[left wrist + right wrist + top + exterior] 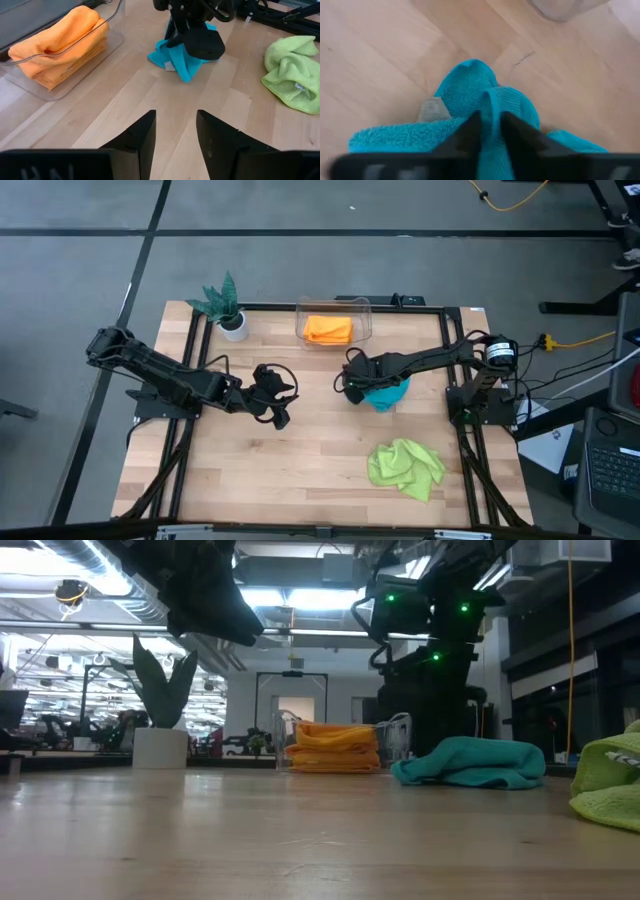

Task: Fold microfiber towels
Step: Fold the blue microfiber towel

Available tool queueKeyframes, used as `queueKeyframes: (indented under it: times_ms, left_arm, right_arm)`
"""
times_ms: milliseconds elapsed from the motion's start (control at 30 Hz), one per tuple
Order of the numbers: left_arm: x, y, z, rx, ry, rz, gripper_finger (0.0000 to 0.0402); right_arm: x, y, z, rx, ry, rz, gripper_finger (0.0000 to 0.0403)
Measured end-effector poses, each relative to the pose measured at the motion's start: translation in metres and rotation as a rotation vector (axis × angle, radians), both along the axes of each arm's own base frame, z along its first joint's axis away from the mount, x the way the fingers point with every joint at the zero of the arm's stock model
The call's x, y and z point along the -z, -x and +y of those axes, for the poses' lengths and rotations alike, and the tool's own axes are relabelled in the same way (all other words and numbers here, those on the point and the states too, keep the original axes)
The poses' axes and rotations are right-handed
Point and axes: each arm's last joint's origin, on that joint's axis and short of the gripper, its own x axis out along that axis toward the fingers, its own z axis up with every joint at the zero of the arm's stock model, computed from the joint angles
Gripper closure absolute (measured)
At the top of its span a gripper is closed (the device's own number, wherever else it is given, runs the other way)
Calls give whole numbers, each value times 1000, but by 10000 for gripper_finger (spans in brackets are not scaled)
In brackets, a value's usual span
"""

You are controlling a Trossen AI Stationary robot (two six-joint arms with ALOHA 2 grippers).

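Note:
A teal-blue microfiber towel [388, 394] lies bunched on the wooden table right of centre, with my right gripper [490, 118] closing on a raised fold of it. A crumpled lime green towel [406, 468] lies nearer the front right. Folded orange towels [328, 329] rest inside a clear container [363, 308] at the far edge. My left gripper [175, 115] hangs open above the table's middle [279, 411], pointing toward the teal-blue towel, with nothing between its fingers. My right gripper is closing its two fingers around a raised fold [490, 100] of the teal-blue towel. The fingers come steeply from above. The rest of the towel [470, 762] lies slack on the table around and below them.
A small green plant in a white pot [228, 308] stands at the far left of the table. A black metal frame [447, 340] runs along the table's edges. Bare wood [300, 470] lies between the two grippers and toward the front left.

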Motion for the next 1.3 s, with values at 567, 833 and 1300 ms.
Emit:
queueKeyframes:
  times_ms: [567,833,1300]
  left_arm:
    - [0,0,-1,21,16,6,269]
    - [-4,-4,-6,150,-14,-12,269]
    - [-1,-29,-23,297,-214,-132,269]
  right_arm:
    - [-67,-43,56,-389,79,-161,399]
    - [-104,-53,95,-529,167,-271,401]
    - [-108,-62,106,-562,163,-381,401]
